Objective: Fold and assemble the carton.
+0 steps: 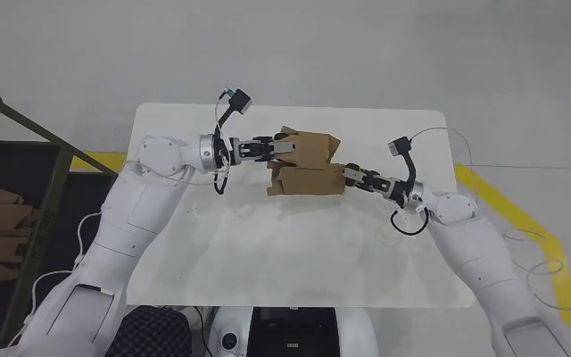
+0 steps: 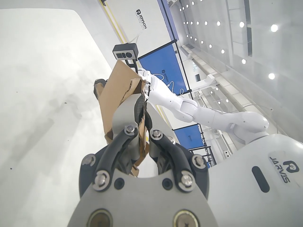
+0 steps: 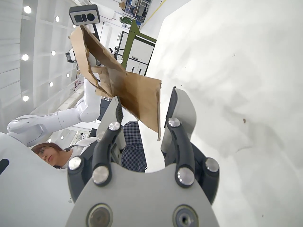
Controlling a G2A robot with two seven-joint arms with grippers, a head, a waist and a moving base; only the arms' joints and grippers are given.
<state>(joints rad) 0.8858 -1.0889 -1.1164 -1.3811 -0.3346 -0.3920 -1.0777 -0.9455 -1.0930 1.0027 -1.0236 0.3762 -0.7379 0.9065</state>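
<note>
Where the left fingers [image 1: 282, 145] meet the carton [image 1: 308, 177], they are shut tight on its card edge. The left wrist view lets us see this up close. The two fingers [image 2: 139, 108] press together, and a thin, ragged strip of brown card is squeezed between them.

The right fingers [image 1: 346, 172] are at the other end of the carton, the end that faces the right edge of the counter [image 1: 268, 259]. They are spread wide and hold nothing. In the right wrist view a flat flap of the carton [image 3: 139, 98] pokes into the gap. It lies close by one finger [image 3: 115, 112], and we cannot tell if it touches. The other finger [image 3: 183, 112] stands apart from the card.

The top view tells us where things are. The carton is about halfway between the left and right edges of the counter, nearer the far edge than the near one. It looks half folded, with one brown part toward the far edge and one toward the near edge. It does not rest on the counter but hangs well above it. In the left wrist view the dark tip of a right finger [image 2: 98, 88] peeks out past the far side of the carton [image 2: 118, 88].

We count one carton, one counter and two arms, each with two fingers. Some brown card [image 1: 11, 219] also lies off the left edge of the counter.
</note>
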